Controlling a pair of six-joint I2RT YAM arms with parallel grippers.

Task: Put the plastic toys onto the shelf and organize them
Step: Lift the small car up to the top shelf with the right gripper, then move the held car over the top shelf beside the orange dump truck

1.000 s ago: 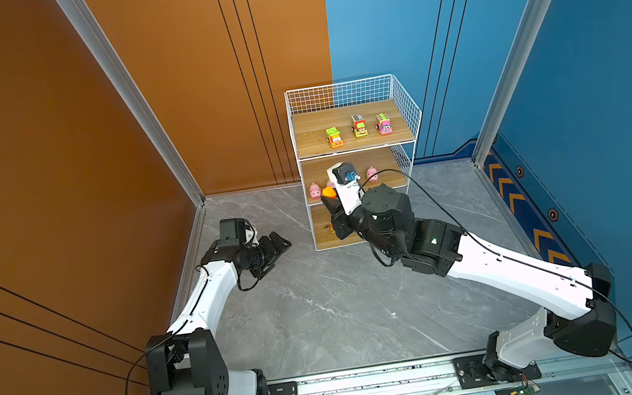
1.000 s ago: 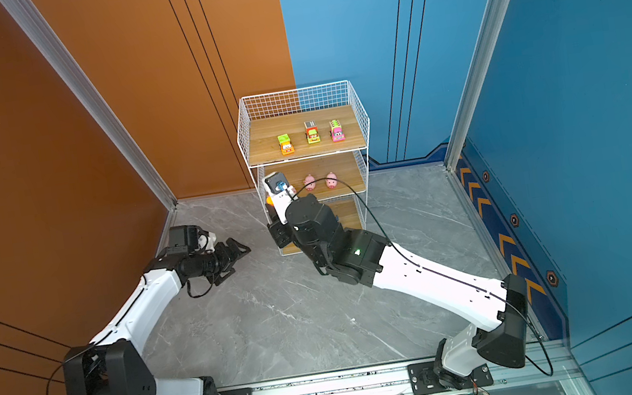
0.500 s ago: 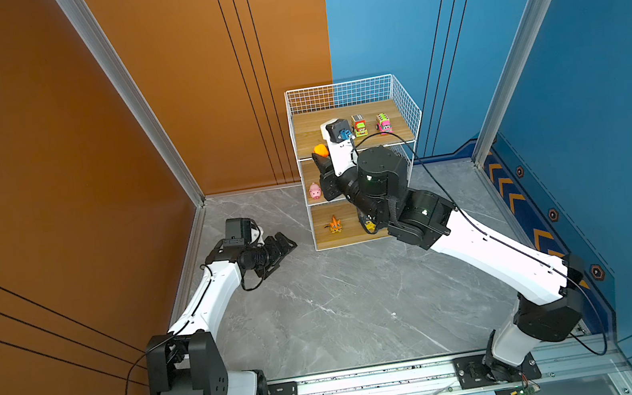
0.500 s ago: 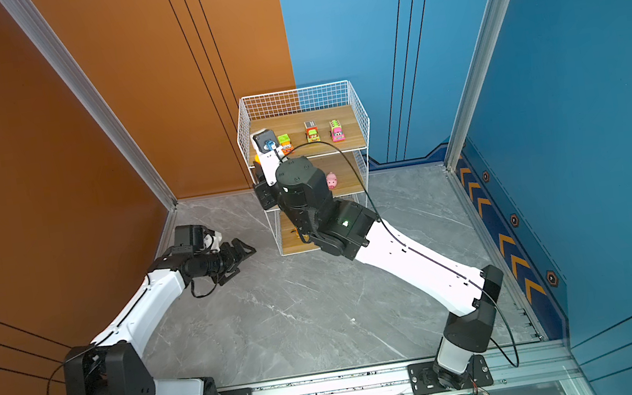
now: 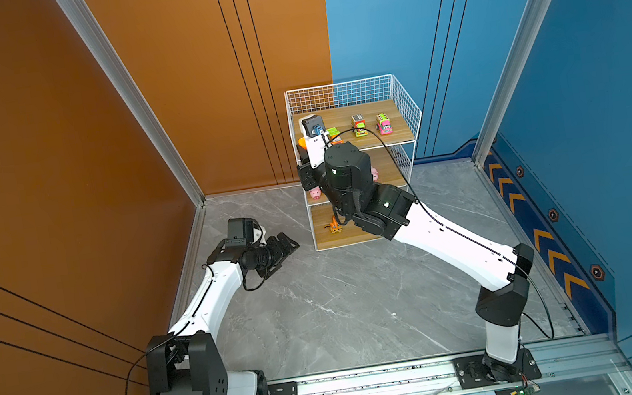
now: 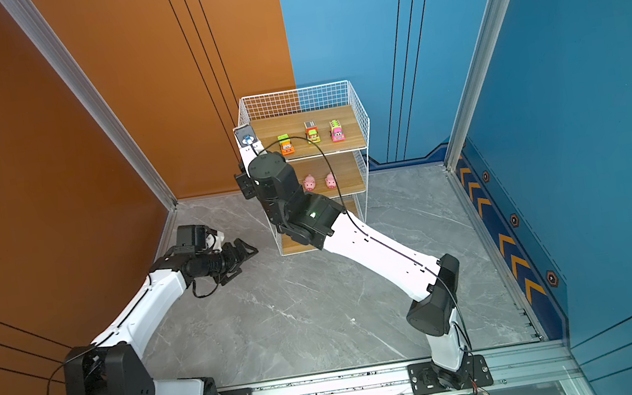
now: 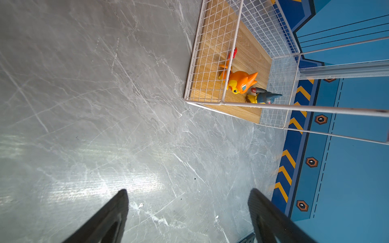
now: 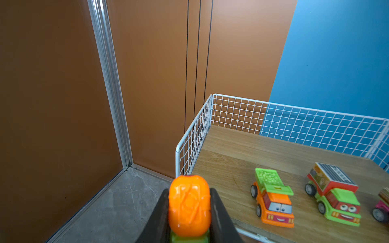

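Note:
The shelf (image 5: 408, 110) (image 6: 360, 116) stands at the back wall. On its top board sit an orange car (image 8: 271, 199) (image 6: 286, 145), a green car (image 8: 334, 197) (image 6: 312, 132) and a pink car (image 8: 382, 208) (image 6: 336, 130). Pink pigs (image 6: 309, 182) (image 6: 330, 181) stand on the middle board. My right gripper (image 8: 189, 202) (image 5: 301, 148) is shut on a toy with an orange rounded top and a green base (image 8: 189, 204) (image 5: 301, 142). It is held level with the top tier, just outside that tier's front left corner. My left gripper (image 7: 188, 193) (image 5: 285, 245) hangs open and empty over the floor, left of the shelf.
On the bottom board stand an orange cat figure (image 7: 240, 81) (image 5: 334, 226) and a blue-and-yellow figure (image 7: 263, 97). White wire rims (image 8: 193, 134) fence the top board's back and sides. Grey marble floor (image 5: 322, 311) spreads in front of the shelf.
My right arm has lifted the orange-topped toy from the middle tier's height to the top tier's front left corner. The left gripper has edged slightly toward the shelf.

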